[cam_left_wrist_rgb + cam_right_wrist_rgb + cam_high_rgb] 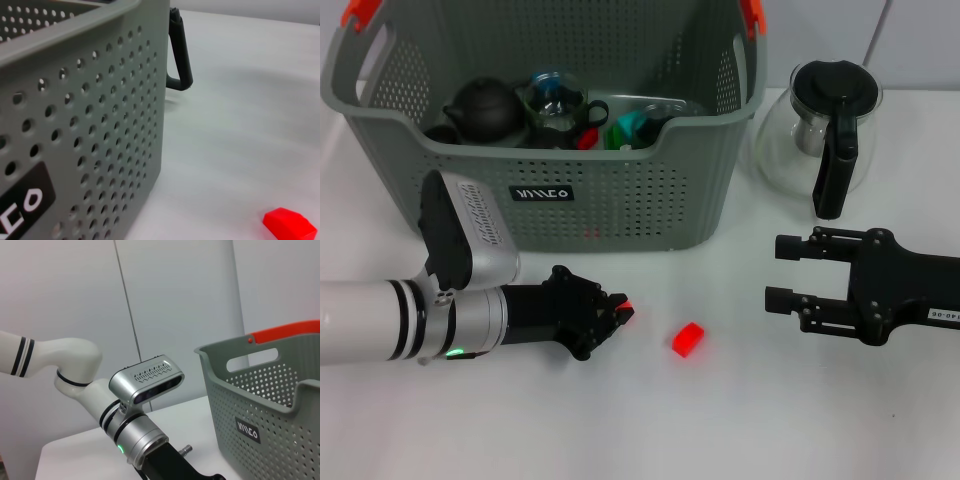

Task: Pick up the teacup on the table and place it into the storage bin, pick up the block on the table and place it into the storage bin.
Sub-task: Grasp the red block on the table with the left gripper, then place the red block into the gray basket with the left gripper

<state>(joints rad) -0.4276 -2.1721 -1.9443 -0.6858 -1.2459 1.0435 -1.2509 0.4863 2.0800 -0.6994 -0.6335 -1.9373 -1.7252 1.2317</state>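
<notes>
The red block (688, 340) lies on the white table in front of the storage bin (620, 200); it also shows as the block (290, 224) in the left wrist view, beside the bin's perforated wall (90, 125). My left gripper (618, 311) lies low on the table, pointing at the block from a short gap to its left. A glass teacup (555, 100) with a dark handle sits inside the bin among other pieces. My right gripper (782, 271) rests open at the right, empty.
A glass teapot (825, 130) with a black handle stands right of the bin. Inside the bin are a dark teapot (485, 108) and small red and green items. The right wrist view shows the bin (270, 405) and my left arm (145, 385).
</notes>
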